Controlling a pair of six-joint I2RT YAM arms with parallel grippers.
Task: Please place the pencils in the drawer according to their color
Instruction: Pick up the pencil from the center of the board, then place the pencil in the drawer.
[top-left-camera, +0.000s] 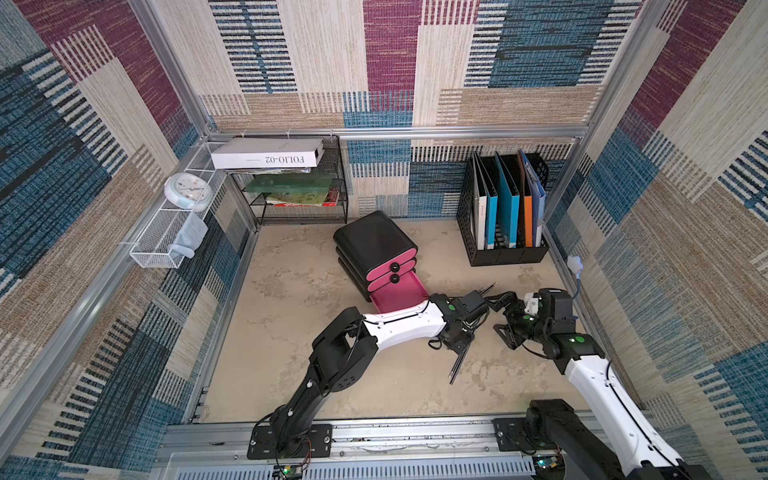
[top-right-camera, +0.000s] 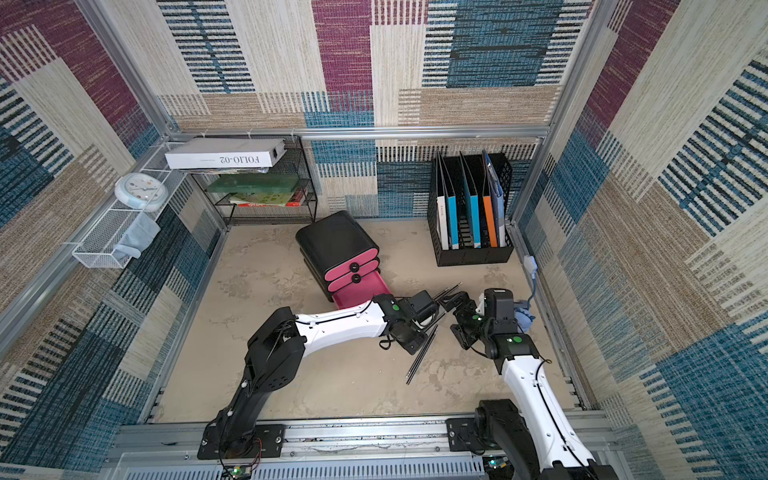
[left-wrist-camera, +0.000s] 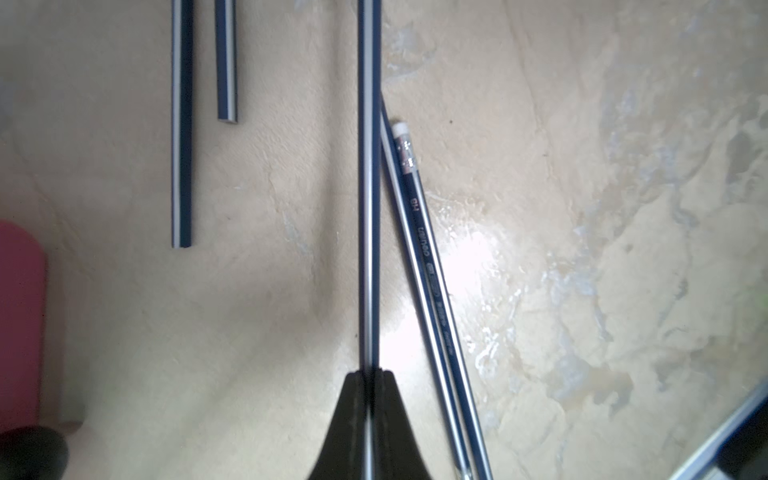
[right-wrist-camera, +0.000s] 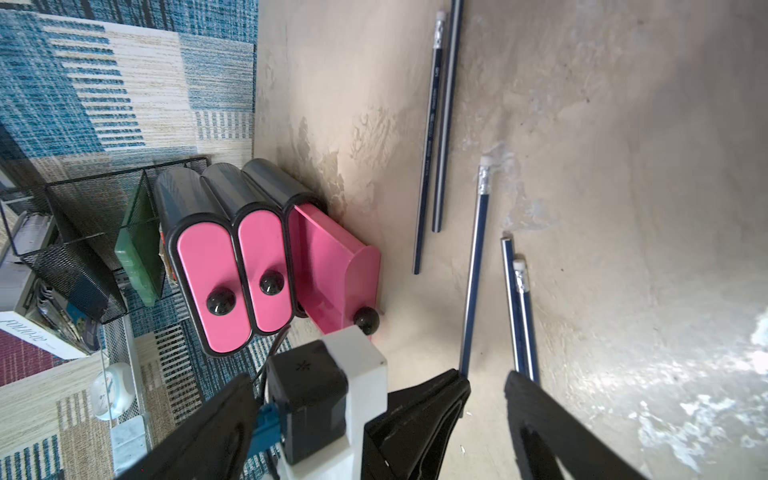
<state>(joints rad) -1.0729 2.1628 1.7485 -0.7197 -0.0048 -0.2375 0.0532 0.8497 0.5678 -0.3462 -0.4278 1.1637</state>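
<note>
Early stage: the left gripper (left-wrist-camera: 370, 374) pinches one navy pencil (left-wrist-camera: 369, 208), the right gripper (top-left-camera: 501, 316) hangs beside it with fingers spread and empty, and other navy pencils (right-wrist-camera: 440, 124) lie loose on the table (top-left-camera: 291, 311) right of the open bottom drawer (right-wrist-camera: 332, 257), which apparently holds none.

in the left wrist view the pencil (left-wrist-camera: 369, 187) gripped by the left hand (left-wrist-camera: 369, 376) runs out of the picture, so its far end is not seen. two more pencils (left-wrist-camera: 182, 124) are cut by the same edge, and the pink drawer (left-wrist-camera: 20, 324) is cut by another edge. in both top views the left arm (top-left-camera: 399, 322) covers part of this drawer and the middle of the pencils on the tabletop (top-left-camera: 291, 332); their colours are too small to tell. in the right wrist view two pencils (right-wrist-camera: 526, 324) end behind a finger (right-wrist-camera: 548, 419) of the right hand (right-wrist-camera: 378, 375).
</note>
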